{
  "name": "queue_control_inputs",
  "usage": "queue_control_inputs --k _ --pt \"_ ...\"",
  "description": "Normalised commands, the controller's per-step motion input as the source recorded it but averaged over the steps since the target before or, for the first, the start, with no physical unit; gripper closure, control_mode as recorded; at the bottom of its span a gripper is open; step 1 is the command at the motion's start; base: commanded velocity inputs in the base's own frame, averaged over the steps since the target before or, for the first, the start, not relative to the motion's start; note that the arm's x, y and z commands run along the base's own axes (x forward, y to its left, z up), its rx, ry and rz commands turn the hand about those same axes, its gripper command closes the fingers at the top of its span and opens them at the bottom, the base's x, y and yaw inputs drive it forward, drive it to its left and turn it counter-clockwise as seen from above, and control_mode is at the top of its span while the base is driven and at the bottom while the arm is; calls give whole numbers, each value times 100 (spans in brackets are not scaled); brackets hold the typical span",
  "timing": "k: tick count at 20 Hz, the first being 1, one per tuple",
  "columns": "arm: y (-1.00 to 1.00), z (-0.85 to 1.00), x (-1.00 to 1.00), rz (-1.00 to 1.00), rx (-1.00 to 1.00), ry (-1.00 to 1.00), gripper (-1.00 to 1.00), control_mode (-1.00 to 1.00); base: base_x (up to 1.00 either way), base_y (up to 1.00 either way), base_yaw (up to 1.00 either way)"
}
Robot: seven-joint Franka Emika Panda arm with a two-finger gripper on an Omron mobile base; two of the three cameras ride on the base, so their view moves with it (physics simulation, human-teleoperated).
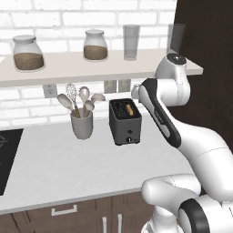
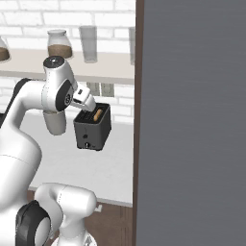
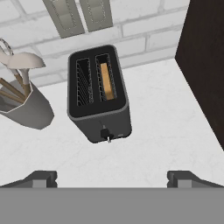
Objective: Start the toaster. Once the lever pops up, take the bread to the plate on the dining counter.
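Bread [image 3: 106,81] sunk in toaster's [image 3: 99,94] right slot, on desk [image 3: 166,127] right of utensil pot [image 3: 27,107]. First step pending: lever unpressed. End effector [image 3: 112,178] above, fully open, empty. Next: descend to front lever [image 3: 105,134], press down.

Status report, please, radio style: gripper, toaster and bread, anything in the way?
Gripper open, above the toaster, holding nothing. Bread sits in one slot. Utensil pot beside the toaster, apart from it.

no readable text, labels, brands or numbers on any surface, nothing legible
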Motion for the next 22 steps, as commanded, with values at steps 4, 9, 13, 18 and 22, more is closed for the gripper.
queue_control_inputs --k 4,9,13,18,22 --pt "0 0 0 0 0 0 -100 -100 0 0 0" --pt "0 0 0 0 0 0 -100 -100 0 0 0" --pt "0 0 0 0 0 0 -100 -100 0 0 0" --pt "0 0 0 0 0 0 -100 -100 0 0 0" --pt "0 0 0 0 0 0 -100 -100 0 0 0"
